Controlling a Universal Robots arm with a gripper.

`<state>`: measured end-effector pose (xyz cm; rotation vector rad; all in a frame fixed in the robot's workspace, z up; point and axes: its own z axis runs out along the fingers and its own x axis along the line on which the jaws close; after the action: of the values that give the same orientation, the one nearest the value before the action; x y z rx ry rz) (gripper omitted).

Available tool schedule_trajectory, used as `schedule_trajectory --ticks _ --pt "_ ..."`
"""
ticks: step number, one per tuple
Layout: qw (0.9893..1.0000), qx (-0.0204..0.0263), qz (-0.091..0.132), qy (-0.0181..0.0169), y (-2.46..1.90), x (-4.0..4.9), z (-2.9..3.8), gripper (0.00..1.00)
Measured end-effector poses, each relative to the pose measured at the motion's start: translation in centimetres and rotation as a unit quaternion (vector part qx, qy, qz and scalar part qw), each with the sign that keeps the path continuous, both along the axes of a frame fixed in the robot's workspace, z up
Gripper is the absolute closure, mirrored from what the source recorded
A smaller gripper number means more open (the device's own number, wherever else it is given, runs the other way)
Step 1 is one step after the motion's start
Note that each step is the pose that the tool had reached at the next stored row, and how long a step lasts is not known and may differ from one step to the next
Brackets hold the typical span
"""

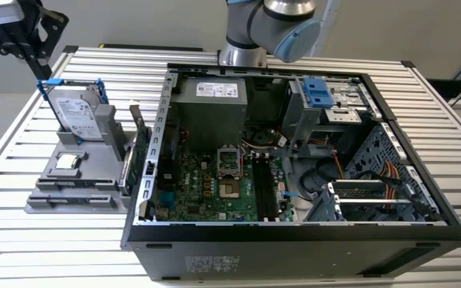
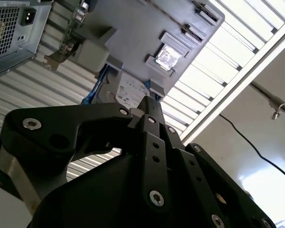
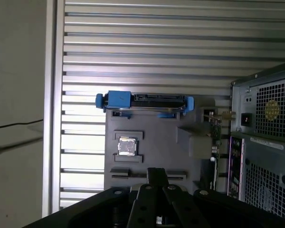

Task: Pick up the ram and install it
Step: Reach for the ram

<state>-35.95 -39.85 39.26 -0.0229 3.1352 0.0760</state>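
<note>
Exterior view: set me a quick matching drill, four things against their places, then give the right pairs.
Things:
1. hard drive
2. processor chip
3. power supply
4. hand

Places:
A. lies flat on the grey fixture
B. sits inside the open case
C. up in the air at the exterior view's left
D. stands upright in a blue bracket

Pairs: 1-D, 2-A, 3-B, 4-C.

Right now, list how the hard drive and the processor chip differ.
The hard drive stands on edge; the processor chip lies flat. The drive is far larger than the chip. The drive wears a blue frame and white label; the chip is bare silver. Both sit on the gray holder.
</note>
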Motion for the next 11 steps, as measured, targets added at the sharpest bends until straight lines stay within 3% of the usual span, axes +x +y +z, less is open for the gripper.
schedule_trajectory --ticks 4,11 --pt "1.0000 0.0000 0.000 0.0001 -0.03 -0.11 0.00 1.00" --pt "1.0000 0.0000 -0.001 0.0001 -0.45 -0.10 0.00 1.00"
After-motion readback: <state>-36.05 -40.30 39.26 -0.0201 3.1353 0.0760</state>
